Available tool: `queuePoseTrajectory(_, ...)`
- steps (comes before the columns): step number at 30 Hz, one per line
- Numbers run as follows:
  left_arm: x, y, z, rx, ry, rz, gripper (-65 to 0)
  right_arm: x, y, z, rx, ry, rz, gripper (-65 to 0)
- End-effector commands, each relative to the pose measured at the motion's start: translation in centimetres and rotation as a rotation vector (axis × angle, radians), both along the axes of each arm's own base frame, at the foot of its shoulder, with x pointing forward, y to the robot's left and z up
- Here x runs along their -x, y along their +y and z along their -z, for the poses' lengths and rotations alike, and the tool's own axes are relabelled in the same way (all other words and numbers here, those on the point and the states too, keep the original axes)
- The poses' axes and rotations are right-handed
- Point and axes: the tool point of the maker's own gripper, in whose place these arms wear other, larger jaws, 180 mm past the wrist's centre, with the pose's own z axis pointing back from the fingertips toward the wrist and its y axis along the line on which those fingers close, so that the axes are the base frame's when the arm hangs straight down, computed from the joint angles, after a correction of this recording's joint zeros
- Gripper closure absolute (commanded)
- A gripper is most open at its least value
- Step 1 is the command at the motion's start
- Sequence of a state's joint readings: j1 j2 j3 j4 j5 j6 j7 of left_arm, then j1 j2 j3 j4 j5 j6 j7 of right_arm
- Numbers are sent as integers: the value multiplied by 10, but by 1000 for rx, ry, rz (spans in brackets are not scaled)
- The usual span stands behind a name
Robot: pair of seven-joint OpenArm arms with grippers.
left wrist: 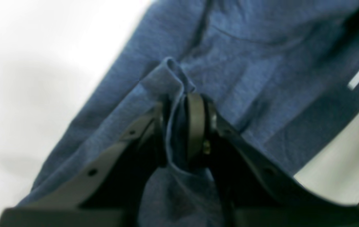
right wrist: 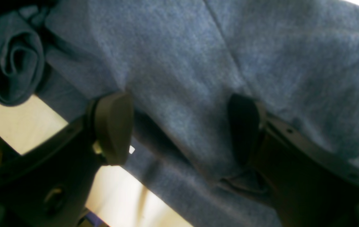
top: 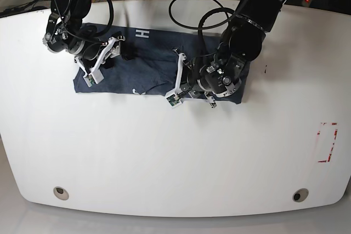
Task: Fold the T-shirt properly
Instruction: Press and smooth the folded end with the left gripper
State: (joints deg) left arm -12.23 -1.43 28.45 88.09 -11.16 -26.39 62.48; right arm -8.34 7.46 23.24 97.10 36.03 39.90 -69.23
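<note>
- T-shirt (top: 153, 75) lay spread as a long dark-blue band across the far half of the white tabletop (top: 175, 157), its white lettering showing near its far edge.
- Left gripper (left wrist: 179, 126) was pinched together on a raised ridge of the T-shirt's cloth, near the middle of the shirt's length.
- Right gripper (right wrist: 179, 129) stood with its jaws apart, above the T-shirt's part on the base view's left; no cloth lay between the pads (right wrist: 113, 126).
- The step in hand looked like arranging the cloth with the left gripper alone.
- Next, the right gripper would probably need to close on the cloth before any lift.
</note>
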Motion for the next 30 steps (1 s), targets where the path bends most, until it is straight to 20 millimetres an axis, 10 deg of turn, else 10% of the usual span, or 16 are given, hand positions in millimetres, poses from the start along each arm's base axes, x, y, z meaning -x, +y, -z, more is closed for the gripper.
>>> queuePoseTrajectory(1,-14,-10,-20,67,-46,-18,-69,-9,-2,-10,-3,-45,3,-458)
queuePoseTrajectory(16,-32,-35,-43,146,-84,-29,-81,-8,4,-9,-20,-43,5,-458)
queuePoseTrajectory(24,-31,-12,-51,56,-97,-34,-378,-8,5,-10,-23,-44,6,-458)
queuePoseTrajectory(30,-29,-4,-37,27,-64,-39,-397,-9,5,-10,-21,-45,6,-458)
